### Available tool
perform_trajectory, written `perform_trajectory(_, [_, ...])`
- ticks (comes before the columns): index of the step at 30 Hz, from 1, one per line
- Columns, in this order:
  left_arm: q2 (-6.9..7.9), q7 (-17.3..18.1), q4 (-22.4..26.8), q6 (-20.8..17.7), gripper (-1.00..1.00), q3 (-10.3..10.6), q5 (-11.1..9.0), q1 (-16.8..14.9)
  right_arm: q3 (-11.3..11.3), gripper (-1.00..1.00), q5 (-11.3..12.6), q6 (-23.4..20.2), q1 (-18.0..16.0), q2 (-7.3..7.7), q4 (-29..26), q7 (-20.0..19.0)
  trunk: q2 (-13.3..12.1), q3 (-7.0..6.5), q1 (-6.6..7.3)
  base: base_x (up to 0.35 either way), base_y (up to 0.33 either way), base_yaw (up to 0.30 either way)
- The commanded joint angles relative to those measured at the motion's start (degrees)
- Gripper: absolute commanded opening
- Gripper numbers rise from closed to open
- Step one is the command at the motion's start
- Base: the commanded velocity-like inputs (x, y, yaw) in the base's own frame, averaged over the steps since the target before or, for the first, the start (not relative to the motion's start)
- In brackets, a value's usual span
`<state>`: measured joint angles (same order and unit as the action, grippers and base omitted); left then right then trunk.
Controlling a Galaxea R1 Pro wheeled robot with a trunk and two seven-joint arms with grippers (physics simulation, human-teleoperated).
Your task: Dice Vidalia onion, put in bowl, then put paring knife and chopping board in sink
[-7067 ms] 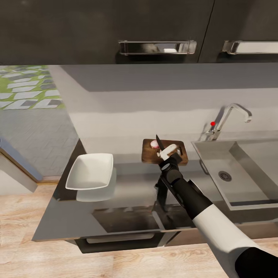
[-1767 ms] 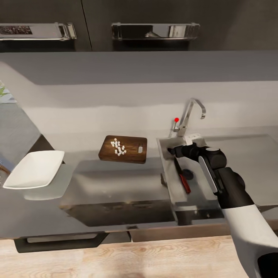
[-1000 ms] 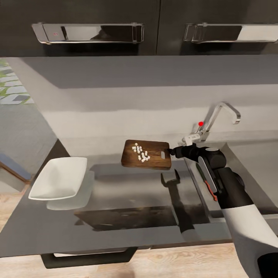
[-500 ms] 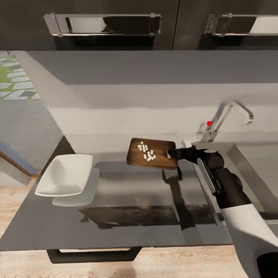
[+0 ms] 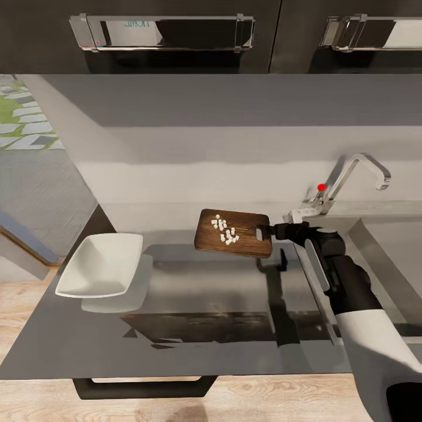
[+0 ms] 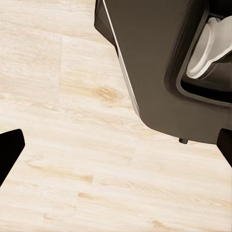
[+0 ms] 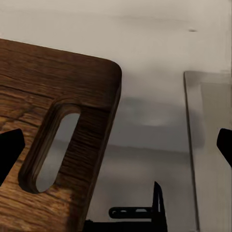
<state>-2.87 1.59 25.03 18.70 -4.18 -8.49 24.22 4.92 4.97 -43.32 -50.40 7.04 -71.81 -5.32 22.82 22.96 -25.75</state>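
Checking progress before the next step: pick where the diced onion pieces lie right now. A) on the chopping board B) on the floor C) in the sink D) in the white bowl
A: the white diced onion pieces sit in a cluster on the chopping board, whose handle end the right end effector has reached, while the bowl shows nothing inside.

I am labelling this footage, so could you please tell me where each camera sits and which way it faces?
Head view: on the robot's head, looking forward and down at the countertop, bowl, chopping board with diced onion and sink; the right arm and right pincer show.
Left wrist view: near the left pincer, facing a wooden floor and a dark base.
Right wrist view: near the right pincer, facing the chopping board's slotted end.
Head and right wrist views share the chopping board.
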Motion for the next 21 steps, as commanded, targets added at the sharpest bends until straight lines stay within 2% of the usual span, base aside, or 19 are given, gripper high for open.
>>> perform_trajectory(1, [-0.04, 0.17, 0.10, 0.02, 1.00, -0.20, -0.21, 0.04, 0.07, 1.00, 0.47, 0.10, -0.04, -0.23, 0.14, 0.42, 0.10, 0.08, -0.03, 0.000, 0.000, 0.000])
perform_trajectory(5, [-0.03, 0.17, 0.10, 0.02, 1.00, -0.21, -0.21, 0.04, 0.08, 1.00, 0.45, 0.61, -0.04, -0.80, 0.40, 0.74, 0.10, 0.08, -0.03, 0.000, 0.000, 0.000])
perform_trajectory(14, [-0.05, 0.17, 0.10, 0.02, 1.00, -0.21, -0.21, 0.04, 0.03, 1.00, 0.44, 0.69, -0.04, -0.89, 0.98, 0.91, 0.10, 0.11, -0.03, 0.000, 0.000, 0.000])
perform_trajectory(21, [-0.05, 0.17, 0.10, 0.02, 1.00, -0.21, -0.21, 0.04, 0.00, 1.00, 0.39, 0.69, -0.04, -0.89, 1.13, 1.13, 0.10, 0.65, -0.03, 0.000, 0.000, 0.000])
